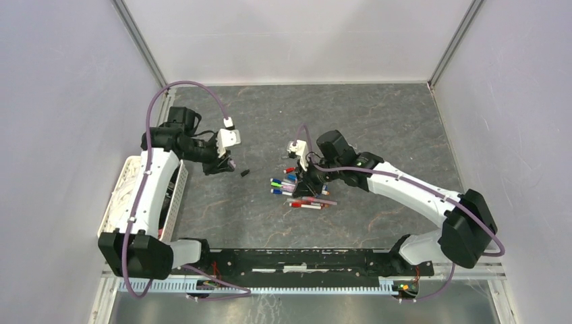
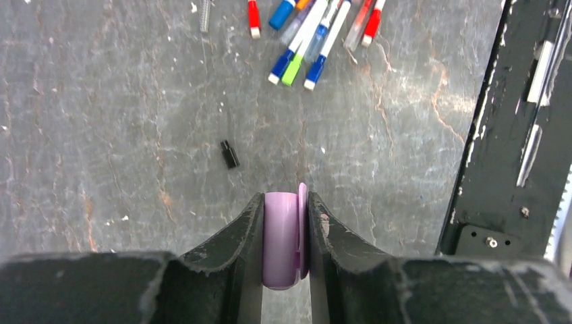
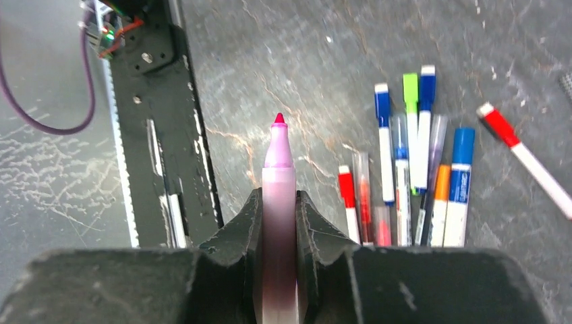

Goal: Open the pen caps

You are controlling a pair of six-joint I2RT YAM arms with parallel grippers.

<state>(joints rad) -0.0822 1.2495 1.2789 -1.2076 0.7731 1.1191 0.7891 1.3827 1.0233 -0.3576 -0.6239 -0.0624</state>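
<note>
My left gripper [image 2: 284, 223] is shut on a lilac pen cap [image 2: 282, 239], held above the table; in the top view the gripper [image 1: 228, 162] is left of centre. A black cap [image 2: 230, 154] lies loose on the table ahead of it, also visible in the top view [image 1: 245, 173]. My right gripper [image 3: 278, 216] is shut on an uncapped pink pen [image 3: 278, 196] with its magenta tip pointing forward. It hovers beside the pile of capped pens [image 3: 418, 175] with blue, green, red and orange caps; the pile shows at centre in the top view [image 1: 303, 192].
A single red-capped pen [image 3: 523, 155] lies apart just behind the pile. A white basket [image 1: 135, 202] stands at the table's left edge. The black base rail [image 1: 303, 260] runs along the near edge. A slim metal tool [image 2: 205, 15] lies near the pens.
</note>
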